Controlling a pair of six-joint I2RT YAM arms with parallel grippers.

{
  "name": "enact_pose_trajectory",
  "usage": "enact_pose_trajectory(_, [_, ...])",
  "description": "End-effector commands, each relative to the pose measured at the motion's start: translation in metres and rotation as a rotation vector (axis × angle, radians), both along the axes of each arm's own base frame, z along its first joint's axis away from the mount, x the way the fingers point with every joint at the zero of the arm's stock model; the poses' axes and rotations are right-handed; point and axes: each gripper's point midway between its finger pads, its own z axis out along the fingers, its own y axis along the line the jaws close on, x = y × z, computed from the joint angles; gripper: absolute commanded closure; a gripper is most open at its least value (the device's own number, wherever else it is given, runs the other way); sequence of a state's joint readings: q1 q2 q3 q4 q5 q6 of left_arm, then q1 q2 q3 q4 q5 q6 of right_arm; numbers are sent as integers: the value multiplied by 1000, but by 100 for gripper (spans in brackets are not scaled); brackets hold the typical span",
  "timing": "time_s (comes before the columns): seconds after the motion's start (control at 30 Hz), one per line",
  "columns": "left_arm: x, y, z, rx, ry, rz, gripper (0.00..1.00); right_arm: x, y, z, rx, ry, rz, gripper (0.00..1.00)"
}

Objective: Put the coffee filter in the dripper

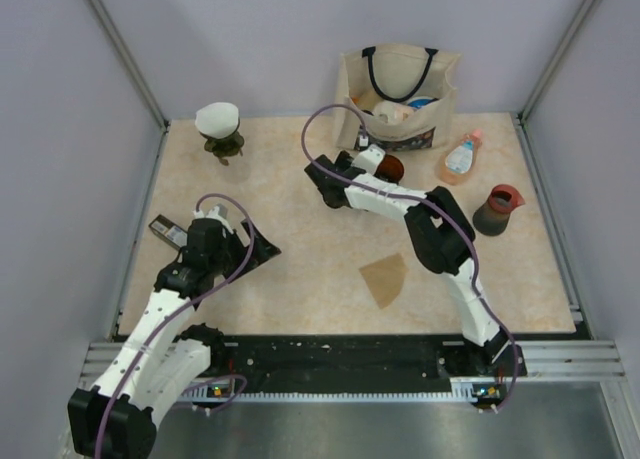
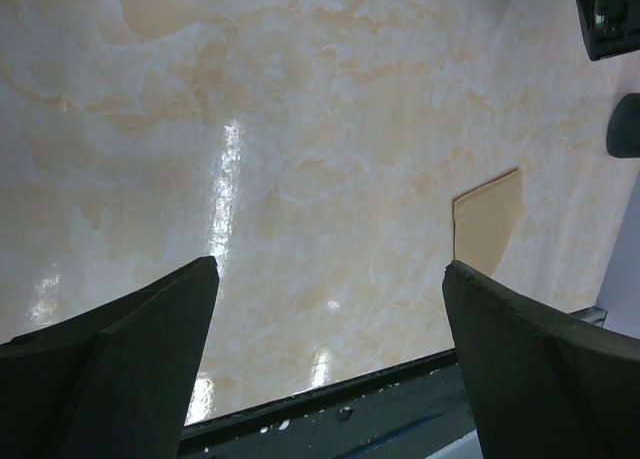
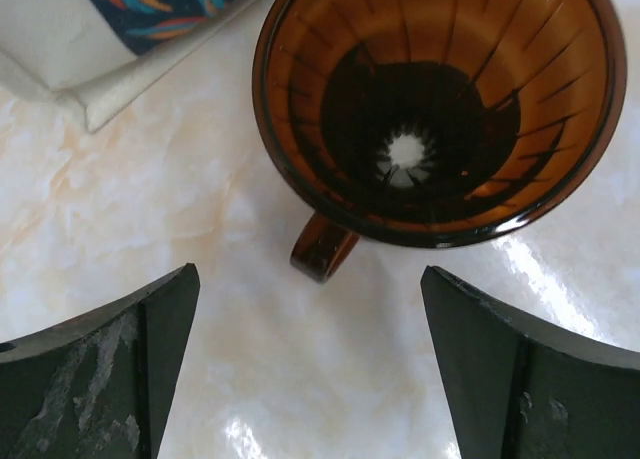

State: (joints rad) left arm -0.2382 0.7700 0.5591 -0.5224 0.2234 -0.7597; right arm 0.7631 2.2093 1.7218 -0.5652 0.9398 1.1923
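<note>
I am looking down on a marble-patterned desk [image 1: 300, 279] with two arms reaching over it. The brown paper coffee filter [image 1: 385, 279] is lying flat in the lower centre-right of the overhead view, near the desk's near edge and well apart from the dripper [image 3: 440, 109]. The dripper, amber and see-through with a ribbed cone and a small loop handle, is standing in the upper centre, just beside a cloth tote bag [image 1: 400, 89].

The right gripper [image 3: 308, 271] is hovering over the dripper's handle with its fingers spread wide and holding nothing. The left gripper [image 2: 330, 264] is hanging over bare desk, its fingers also wide and empty, with the filter showing at the right of its wrist view.

I am judging the filter to be very light, thin and floppy. Lying flush on a glossy surface, it will probably slide rather than lift, so I would be pinching it at an edge or corner. The dripper looks like glass or hard plastic, so I am treating it as fragile.

The bag is carrying a colourful print and an orange bottle [image 1: 460, 159] a label, but I am finding no writing I can read.
</note>
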Motion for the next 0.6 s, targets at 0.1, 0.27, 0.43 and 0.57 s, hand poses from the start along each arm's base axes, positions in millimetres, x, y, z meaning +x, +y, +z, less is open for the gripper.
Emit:
enact_pose_trajectory(0.1, [2, -9, 16, -34, -83, -56, 1, 19, -41, 26, -91, -111, -205, 12])
enact_pose_trajectory(0.27, [2, -10, 20, -37, -98, -64, 1, 15, -63, 18, -68, -89, -259, 22])
enact_pose_trajectory(0.43, [2, -13, 21, -50, -99, -76, 1, 9, -75, 20, -124, -86, -258, 44])
enact_pose_trajectory(0.57, [2, -13, 17, -51, -91, -79, 2, 3, -86, 22, -149, -79, -266, 64])
